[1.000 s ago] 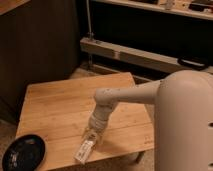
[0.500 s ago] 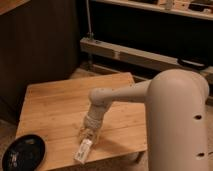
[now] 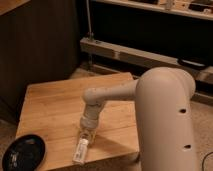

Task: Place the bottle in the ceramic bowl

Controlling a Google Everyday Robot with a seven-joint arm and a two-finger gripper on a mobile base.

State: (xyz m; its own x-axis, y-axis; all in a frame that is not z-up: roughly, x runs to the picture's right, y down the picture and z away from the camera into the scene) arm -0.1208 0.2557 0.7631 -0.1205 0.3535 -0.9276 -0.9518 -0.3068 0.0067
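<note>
**Bottle at the hand's tip, bowl off to 1 side**

The hand hangs at the end of the pale arm, pointing down over the near part of the wooden tabletop. The bottle sits directly beyond the hand's tip, on the camera side, and its far end meets the hand or slips in under it. Its long axis runs on from the hand toward the tabletop's near edge, almost in line with the hand and only slightly slanted.

The ceramic bowl lies to the side of the hand, toward the picture's left and a little nearer the camera, well apart from the bottle. With just 1 arm on the rig, the coming move is, in my judgement, a sideways carry from here across to that bowl.

The hand is closing on the bottle, not merely standing over it. I cannot tell which end carries the cap, or whether the bottle rests fully on the wood. The bowl is cut off at the picture's lower left corner.
</note>
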